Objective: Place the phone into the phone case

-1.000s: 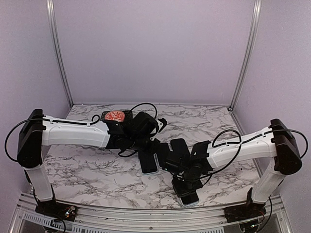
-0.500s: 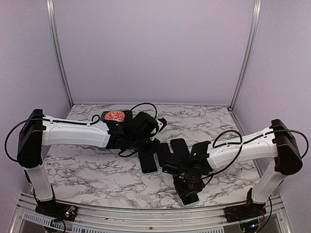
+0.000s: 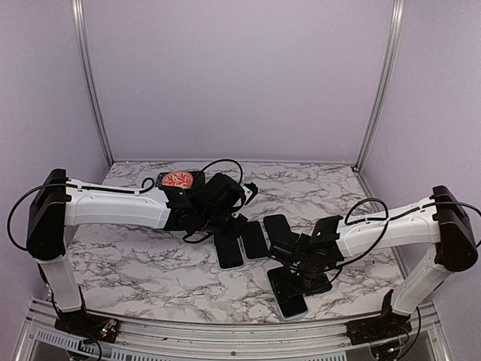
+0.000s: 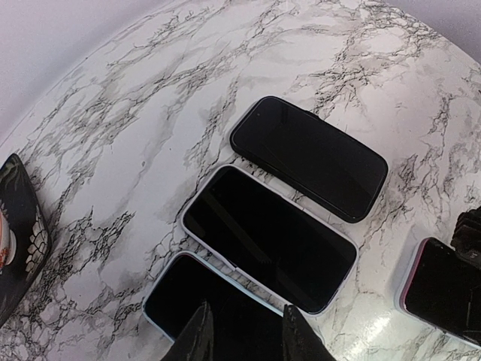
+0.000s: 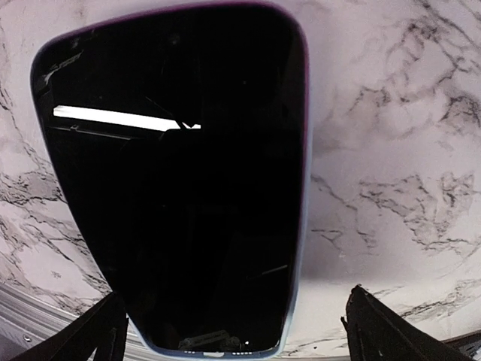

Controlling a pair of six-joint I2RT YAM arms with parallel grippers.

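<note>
A phone (image 5: 173,188) with a dark screen lies flat in a phone case whose rim (image 5: 301,226) fades from purple to pale blue. It rests on the marble near the front edge (image 3: 288,295). My right gripper (image 5: 237,323) hangs over its near end, open wide, with a finger on each side and neither touching it; it is also in the top view (image 3: 301,277). My left gripper (image 4: 248,331) hovers low over another cased phone (image 4: 180,301), its fingers a little apart with nothing between them (image 3: 225,232).
Between the arms lie a phone in a white case (image 4: 270,237) and a bare black phone (image 4: 308,158). A pink-rimmed phone (image 4: 443,286) shows at the right of the left wrist view. A red patterned case (image 3: 179,179) sits at the back left.
My right gripper has gone from shut to wide open, and its wrist has drawn back to the right. The cased phone stays on the table. The left arm has not moved.
</note>
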